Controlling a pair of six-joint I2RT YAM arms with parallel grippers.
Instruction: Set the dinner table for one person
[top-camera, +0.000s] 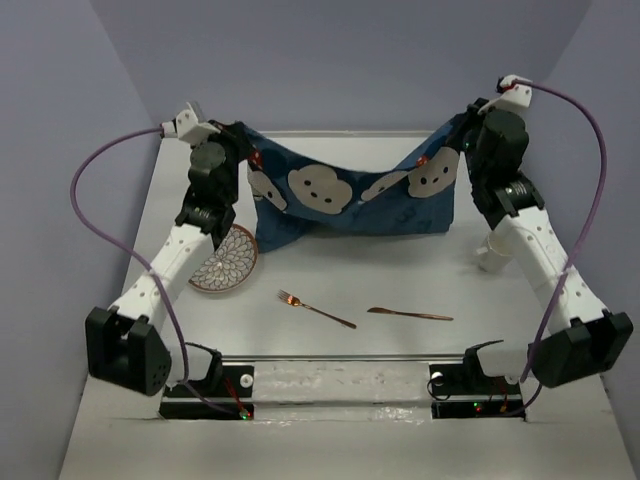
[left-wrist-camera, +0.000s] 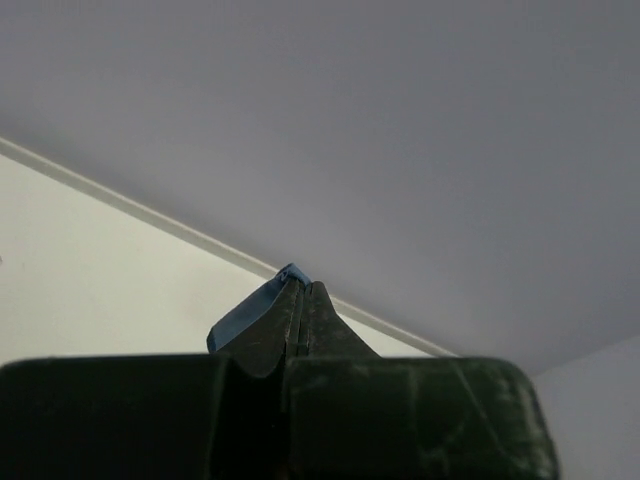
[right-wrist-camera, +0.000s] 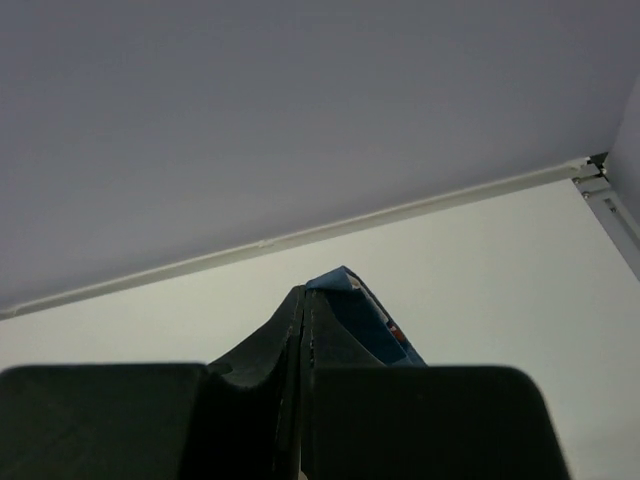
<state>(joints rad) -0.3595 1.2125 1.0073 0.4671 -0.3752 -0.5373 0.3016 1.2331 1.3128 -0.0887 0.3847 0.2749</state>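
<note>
A dark blue placemat (top-camera: 350, 200) with white cloud-like shapes hangs stretched and sagging between my two grippers above the far part of the white dinner table (top-camera: 400, 285). My left gripper (top-camera: 247, 160) is shut on its left corner; blue cloth (left-wrist-camera: 250, 312) shows beside the shut jaws in the left wrist view. My right gripper (top-camera: 455, 148) is shut on its right corner, with cloth (right-wrist-camera: 365, 318) at the jaws in the right wrist view. A patterned plate (top-camera: 225, 262), a copper fork (top-camera: 315, 309) and a copper knife (top-camera: 410, 314) lie on the table.
A white cup (top-camera: 494, 255) stands at the right, under my right arm. The plate lies partly under my left arm. Grey walls enclose the table on three sides. The arm bases (top-camera: 340, 385) sit at the near edge.
</note>
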